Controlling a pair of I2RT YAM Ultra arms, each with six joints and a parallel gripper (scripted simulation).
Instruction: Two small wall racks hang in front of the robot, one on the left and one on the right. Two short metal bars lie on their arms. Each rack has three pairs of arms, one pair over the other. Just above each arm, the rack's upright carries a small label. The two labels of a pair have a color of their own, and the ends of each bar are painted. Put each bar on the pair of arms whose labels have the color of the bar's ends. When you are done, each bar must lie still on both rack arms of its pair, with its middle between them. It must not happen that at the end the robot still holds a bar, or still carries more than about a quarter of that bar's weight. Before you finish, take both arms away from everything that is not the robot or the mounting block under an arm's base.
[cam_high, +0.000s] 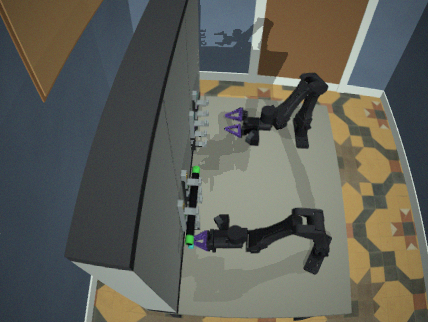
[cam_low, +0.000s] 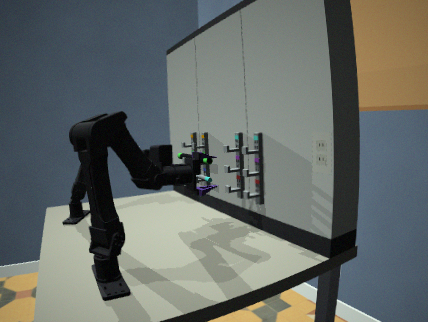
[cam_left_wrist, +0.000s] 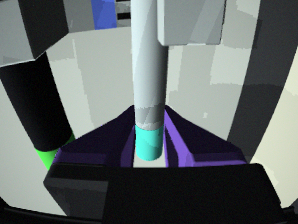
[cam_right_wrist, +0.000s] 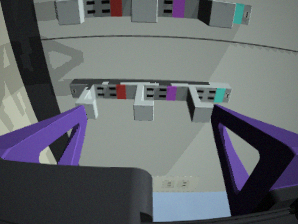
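Observation:
A black bar with green ends (cam_high: 194, 197) (cam_left_wrist: 35, 105) (cam_low: 207, 160) lies across the left rack (cam_high: 181, 207), apparently on its middle arms. A grey bar with cyan ends (cam_left_wrist: 149, 65) (cam_low: 204, 178) is lower, on or just over a bottom arm by the blue label (cam_left_wrist: 104, 12). My left gripper (cam_left_wrist: 149, 112) (cam_high: 196, 242) is shut on its cyan end; the right arm hides it in the exterior view. My right gripper (cam_right_wrist: 148, 112) (cam_high: 234, 123) (cam_low: 205, 173) is open and empty, back from the right rack (cam_right_wrist: 135, 91) (cam_low: 260, 167), whose bare arms have cyan, purple and red labels, top to bottom.
The wall board (cam_high: 165, 165) (cam_low: 295, 125) stands right behind both racks. The table top (cam_high: 250, 280) (cam_low: 160, 210) lies below the arms. The black bar's green end is close beside my left gripper's upper finger. Free air lies between the two grippers.

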